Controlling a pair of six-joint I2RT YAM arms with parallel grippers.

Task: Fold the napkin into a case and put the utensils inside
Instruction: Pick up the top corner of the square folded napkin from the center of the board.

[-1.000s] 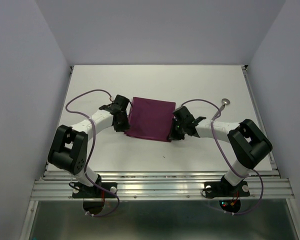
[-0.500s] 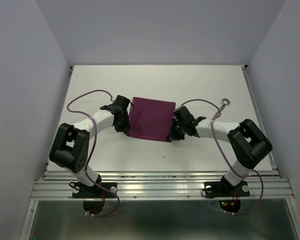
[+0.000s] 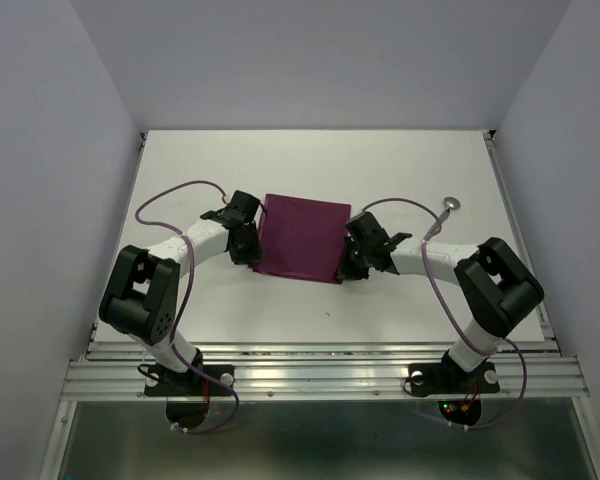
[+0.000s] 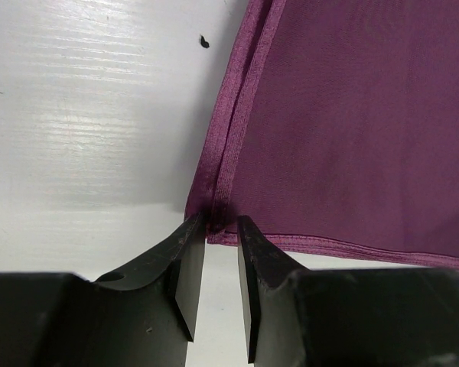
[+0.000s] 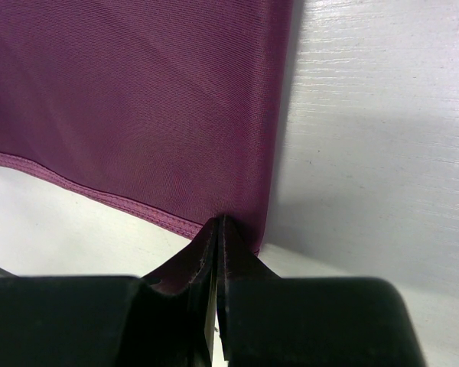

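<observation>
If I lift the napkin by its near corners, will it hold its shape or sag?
Likely floppy: the napkin is thin, doubled cloth lying flat, so it should sag between grips. Probably light; smooth weave may slip from pinches.

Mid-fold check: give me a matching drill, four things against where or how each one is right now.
1 left gripper
2 right gripper
3 napkin
4 spoon

A far right, apart from the napkin
B jaws closed on a near corner
C flat between both grippers
D jaws apart at a near corner

Pairs: 1-D, 2-B, 3-C, 4-A
</observation>
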